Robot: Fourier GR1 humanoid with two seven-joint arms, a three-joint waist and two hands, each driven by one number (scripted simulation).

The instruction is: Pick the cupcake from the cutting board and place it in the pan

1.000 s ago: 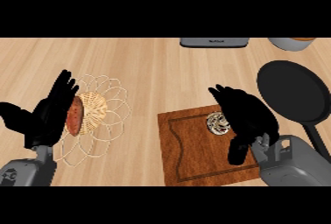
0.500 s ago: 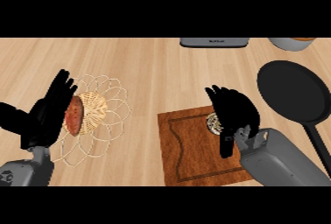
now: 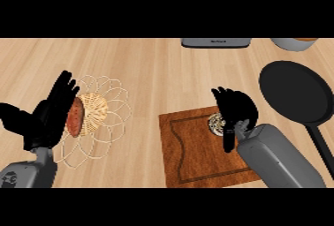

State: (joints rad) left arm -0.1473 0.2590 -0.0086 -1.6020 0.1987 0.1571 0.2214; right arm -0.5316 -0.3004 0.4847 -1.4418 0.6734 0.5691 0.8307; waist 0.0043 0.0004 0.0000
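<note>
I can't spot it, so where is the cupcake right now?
In the head view, the cupcake sits on the cutting board's upper right part, half hidden by the right hand, with the pan further right.

Counter (image 3: 163,75): pale wood, grain running across in front of me.
Far edge: grey appliance (image 3: 216,42) (I see only its front strip), pale bowl (image 3: 294,43) right of it.
Light: even across the wood.

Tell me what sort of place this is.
Most likely a kitchen counter. The wooden counter top carries a black pan, a cutting board with a cupcake on it, and a wire basket holding what looks like baked food.
</note>
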